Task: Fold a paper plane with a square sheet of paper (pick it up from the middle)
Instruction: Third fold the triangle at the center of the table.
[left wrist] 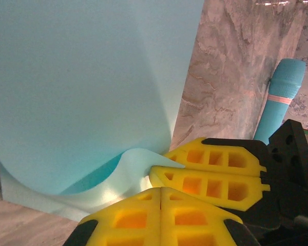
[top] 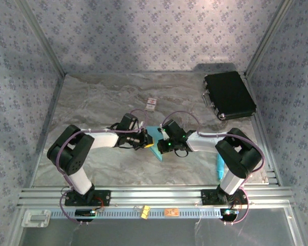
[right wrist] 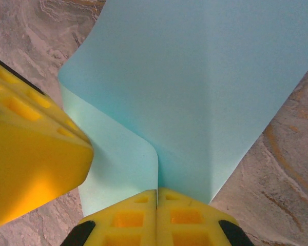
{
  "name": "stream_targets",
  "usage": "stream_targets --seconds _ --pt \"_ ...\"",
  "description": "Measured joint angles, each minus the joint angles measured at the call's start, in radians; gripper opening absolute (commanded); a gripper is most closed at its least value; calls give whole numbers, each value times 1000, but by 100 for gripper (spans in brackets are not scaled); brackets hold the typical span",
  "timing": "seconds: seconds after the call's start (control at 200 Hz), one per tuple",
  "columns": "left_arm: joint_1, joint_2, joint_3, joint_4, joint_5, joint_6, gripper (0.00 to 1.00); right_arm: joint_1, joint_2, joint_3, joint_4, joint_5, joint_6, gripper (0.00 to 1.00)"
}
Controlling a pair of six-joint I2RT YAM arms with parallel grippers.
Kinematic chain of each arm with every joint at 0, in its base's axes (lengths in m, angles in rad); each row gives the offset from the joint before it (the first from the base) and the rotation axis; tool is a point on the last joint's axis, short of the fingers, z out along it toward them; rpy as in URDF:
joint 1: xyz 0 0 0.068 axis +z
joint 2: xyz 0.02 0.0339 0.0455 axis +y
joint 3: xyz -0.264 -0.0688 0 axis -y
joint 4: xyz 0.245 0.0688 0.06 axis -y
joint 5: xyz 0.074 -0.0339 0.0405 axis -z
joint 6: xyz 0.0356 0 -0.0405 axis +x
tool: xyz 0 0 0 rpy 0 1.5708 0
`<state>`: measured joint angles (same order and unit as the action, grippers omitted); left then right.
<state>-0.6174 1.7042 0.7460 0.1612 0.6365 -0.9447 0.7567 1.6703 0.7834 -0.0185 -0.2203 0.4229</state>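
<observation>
Open marble table (top: 102, 102) surrounds left pincer (left wrist: 160, 191) and right pincer (right wrist: 157, 193), only the latter clamped on the sheet (right wrist: 195, 92).

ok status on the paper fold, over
left gripper shut but empty, right gripper shut on the blue sheet. sheet curled over, no plane yet. cyan stick lies aside, by right base.

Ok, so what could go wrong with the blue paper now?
Only the right hand pinches the blue paper, so pulling too hard might rip it. The paper curls softly right by the left hand's tips, so a crease could land crooked. The yellow fingers of the two hands are almost touching and might bump.
</observation>
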Motion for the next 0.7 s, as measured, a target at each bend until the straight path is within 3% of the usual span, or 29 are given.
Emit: stream_targets --seconds 0.5,0.7 --pt "0 66 0 -7 -10 9 4 0 0 -4 11 0 8 1" --pt "0 67 1 -8 -12 20 4 0 0 -4 12 -1 12 9"
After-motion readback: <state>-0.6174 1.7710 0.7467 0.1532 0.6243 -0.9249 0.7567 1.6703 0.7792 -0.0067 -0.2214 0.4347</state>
